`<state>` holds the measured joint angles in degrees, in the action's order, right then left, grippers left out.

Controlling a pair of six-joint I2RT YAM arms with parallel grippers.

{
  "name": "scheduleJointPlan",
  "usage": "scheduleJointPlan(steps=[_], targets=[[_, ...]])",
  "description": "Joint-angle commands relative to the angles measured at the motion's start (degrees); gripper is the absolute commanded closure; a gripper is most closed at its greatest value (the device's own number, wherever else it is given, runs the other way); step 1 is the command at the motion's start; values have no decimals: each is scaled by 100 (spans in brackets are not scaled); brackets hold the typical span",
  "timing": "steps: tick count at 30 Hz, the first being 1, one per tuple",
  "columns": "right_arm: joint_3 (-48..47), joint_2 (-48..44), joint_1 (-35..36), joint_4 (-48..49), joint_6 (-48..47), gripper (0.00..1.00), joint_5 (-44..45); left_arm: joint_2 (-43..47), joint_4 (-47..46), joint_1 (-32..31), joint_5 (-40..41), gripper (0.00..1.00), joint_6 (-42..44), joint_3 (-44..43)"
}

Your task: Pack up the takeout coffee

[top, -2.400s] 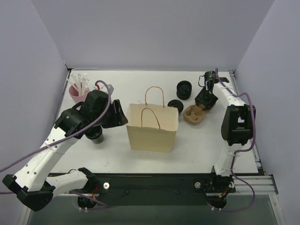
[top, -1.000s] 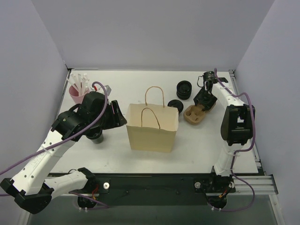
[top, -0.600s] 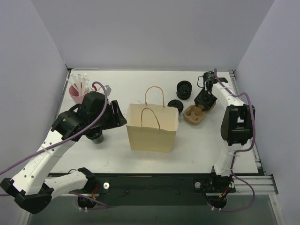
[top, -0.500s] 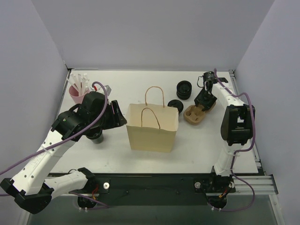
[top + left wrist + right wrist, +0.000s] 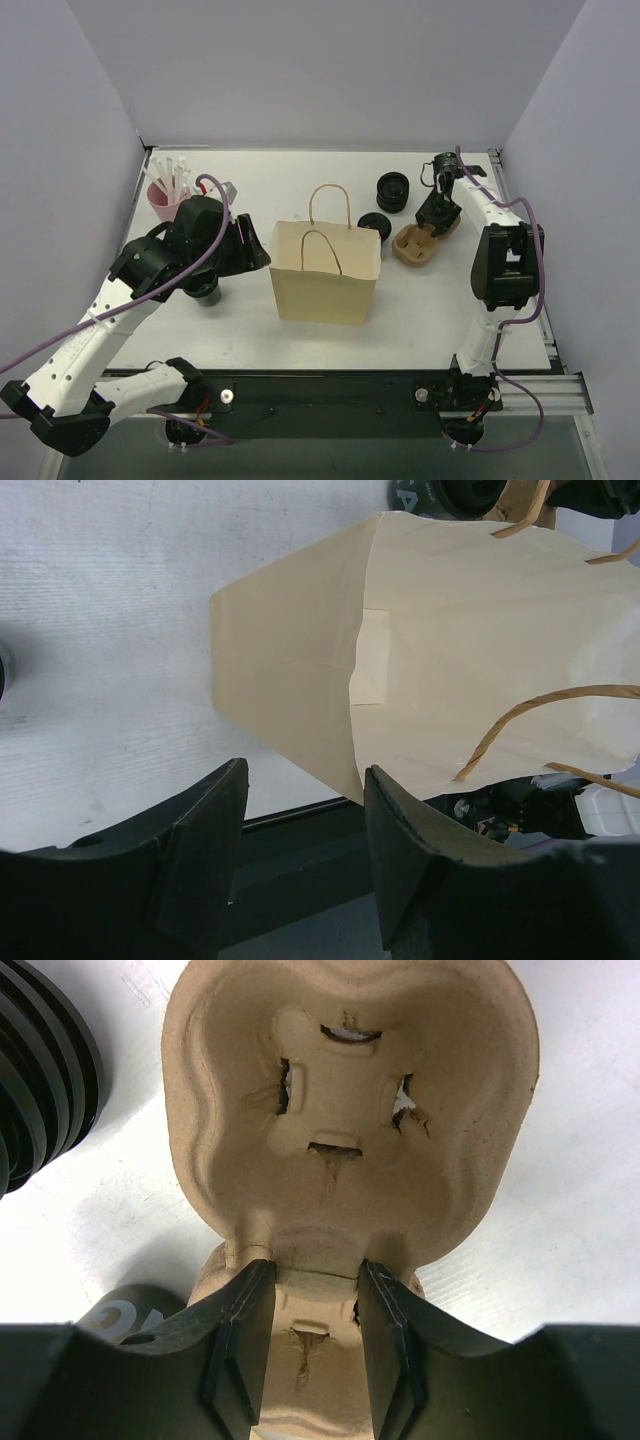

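Tech A: Overhead view. Where is the coffee cup?
Tech B: The coffee cup (image 5: pixel 374 225) stands on the table (image 5: pixel 420 300) just behind the upright paper bag (image 5: pixel 325 275). It sits between the bag's right rear corner and the cup carrier (image 5: pixel 415 243). The left gripper (image 5: pixel 250 248) sits just beside the bag's left side. The right gripper (image 5: pixel 437 213) is at the carrier's middle.
Tech A: Left wrist view?
Tech B: The left gripper (image 5: pixel 305 780) has its fingers apart with nothing gripped. The bag (image 5: pixel 480 650) fills the frame ahead, one lower corner just past the right-hand finger.
Tech A: Right wrist view?
Tech B: The right gripper (image 5: pixel 315 1280) straddles the narrow waist of the carrier (image 5: pixel 350 1090), with one finger against each side. The cup (image 5: pixel 125 1315) shows at lower left, just beside the carrier. A stack of ribbed black rings (image 5: pixel 40 1080) lies at upper left.
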<state>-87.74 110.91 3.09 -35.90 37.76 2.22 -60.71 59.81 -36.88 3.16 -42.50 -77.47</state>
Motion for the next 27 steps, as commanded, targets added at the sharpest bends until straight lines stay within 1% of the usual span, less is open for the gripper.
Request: scheduleJointPlan(steps=[1,11,23,27], targets=[[-138,53,16,-286,-190,72,183,147,-5,41,9,40,-30,-14],[-94,-473,42,-303,-295,74,191,261,-75,41,-17,40,-83,83],[-173,-772,33,-479,-445,74,306,358,-84,41,-61,40,-92,109],[-260,-931,25,-602,-646,74,270,367,-75,41,-61,40,-100,83]])
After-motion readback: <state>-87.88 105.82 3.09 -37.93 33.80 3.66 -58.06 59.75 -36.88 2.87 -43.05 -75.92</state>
